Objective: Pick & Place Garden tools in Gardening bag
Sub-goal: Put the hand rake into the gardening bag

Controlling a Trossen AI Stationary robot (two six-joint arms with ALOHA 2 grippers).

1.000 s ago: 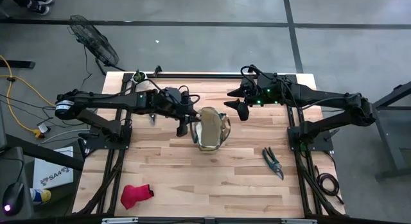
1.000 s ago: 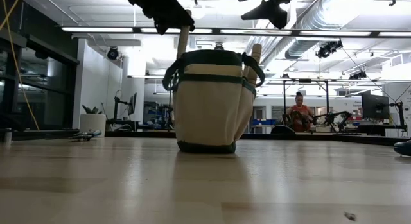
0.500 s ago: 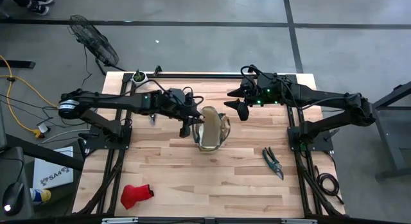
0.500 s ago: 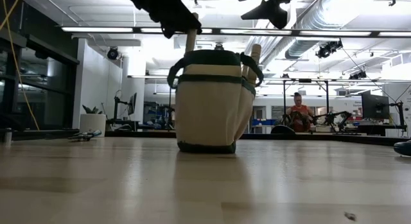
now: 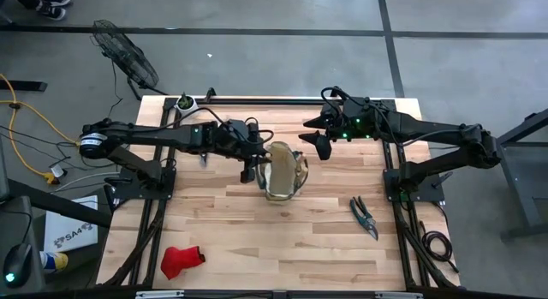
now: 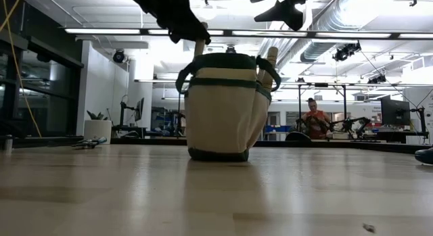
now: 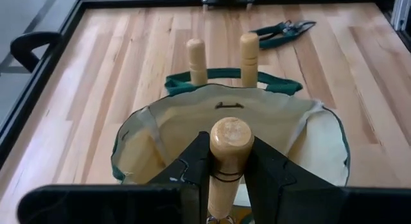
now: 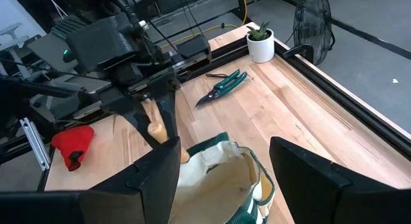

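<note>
The tan gardening bag with green trim stands upright mid-table; it also shows in the low view. Two wooden handles stick up from its right side. My left gripper is over the bag's left rim, shut on a wood-handled tool. My right gripper hangs open and empty above the bag's far right side; its wrist view looks down on the bag. Green-handled shears lie at the right, a second pair at the far left. A red glove lies near left. My left gripper pinches the tool's wooden handle between its two fingers, just behind the handle's rounded end. The fingers come from above, slanting from the table's left. The rounded end stands past the fingertips at the bag's opening. The gripper hides the rest of the tool.
A small white pot with a plant stands at the far left corner. Bare wood lies in front of the bag. A person sits in the room beyond the table.
My left gripper has gone a little toward the table's right edge, still at the bag's left rim. It has also gone slightly down. The wooden handle now shows shorter above the rim. The gripper stays shut on it.
</note>
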